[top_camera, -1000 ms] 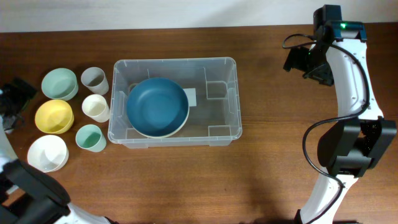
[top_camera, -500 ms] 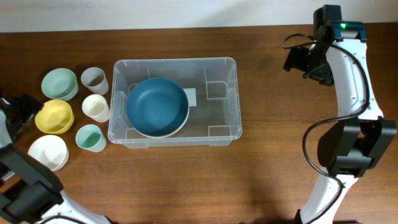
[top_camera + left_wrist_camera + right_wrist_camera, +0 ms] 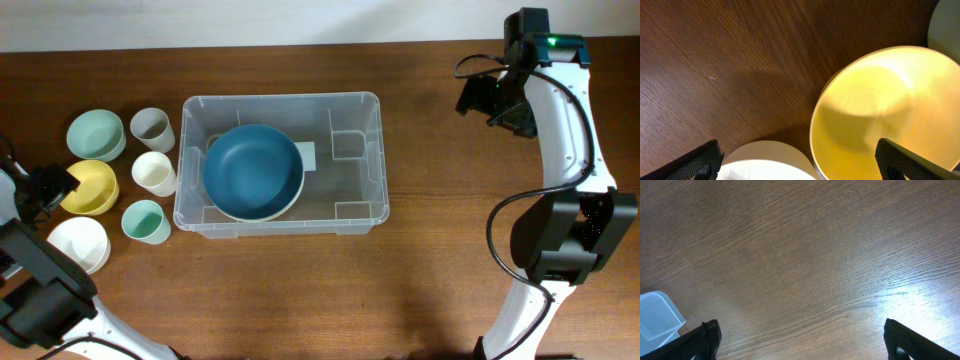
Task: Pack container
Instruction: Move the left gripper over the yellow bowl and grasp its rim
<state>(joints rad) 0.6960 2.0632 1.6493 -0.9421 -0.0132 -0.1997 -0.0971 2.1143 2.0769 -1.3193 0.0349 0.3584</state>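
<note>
Centrally placed container (image 3: pixel 352 182) on the desk (image 3: pixel 420 290); both claws spread.
The clear container holds a blue bowl (image 3: pixel 253 172) in its left half. The left claw (image 3: pixel 807 161), fingers wide apart, hangs over the yellow bowl (image 3: pixel 880 115), beside a white bowl (image 3: pixel 765 160). The right claw (image 3: pixel 812 342), fingers likewise apart and empty, hangs over bare desk beyond the container's right end.

Robotics lab test bench: one white-and-black right arm (image 3: pixel 570 130) at 3 o'clock and a left arm (image 3: pixel 30 275) at 8 o'clock flank a wooden table (image 3: pixel 430 280). Pastel bowls (image 3: pixel 95 133) and cups (image 3: pixel 146 222) are lined up at 9 o'clock beside a clear plastic container (image 3: pixel 280 97).
</note>
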